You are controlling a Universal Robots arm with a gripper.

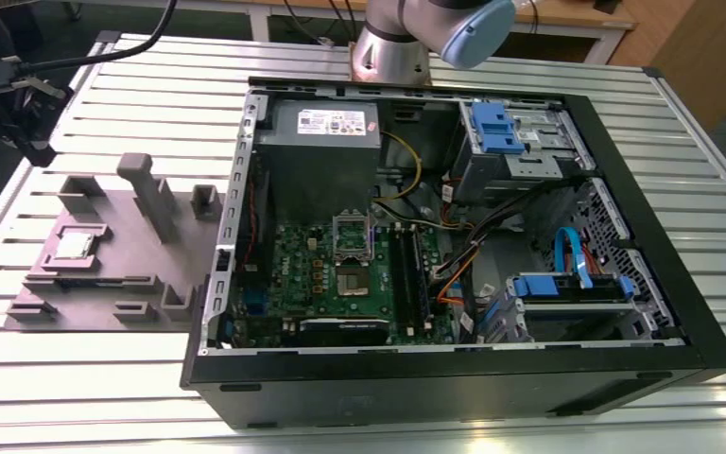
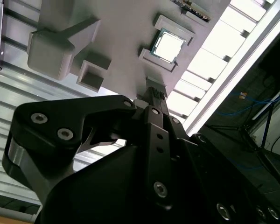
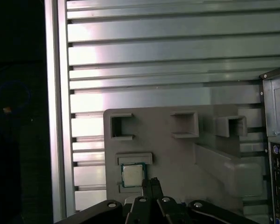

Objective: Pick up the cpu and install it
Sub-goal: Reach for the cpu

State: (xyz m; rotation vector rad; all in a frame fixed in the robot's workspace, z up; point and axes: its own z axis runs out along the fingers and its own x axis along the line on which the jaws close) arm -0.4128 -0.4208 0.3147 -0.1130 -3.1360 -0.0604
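Observation:
The cpu (image 1: 76, 244) is a small silvery square chip lying flat in a recess of the grey fixture plate (image 1: 124, 274), on the exterior view's left beside the open computer case. Both wrist views look down on the cpu (image 2: 168, 45) (image 3: 132, 174) from above. My gripper (image 2: 155, 92) (image 3: 151, 181) hangs over the plate just beside the chip, apart from it, its two slim fingers pressed together with nothing between them. The dark socket frame (image 1: 353, 238) sits on the green board (image 1: 319, 274) inside the case.
The black computer case (image 1: 665, 284) lies open on the slatted aluminium table (image 1: 111, 378). Inside are a grey power box (image 1: 319, 128), blue drive cages (image 1: 502, 128) and loose cables (image 1: 464, 255). Upright grey posts (image 1: 143, 194) rise from the fixture plate near the chip.

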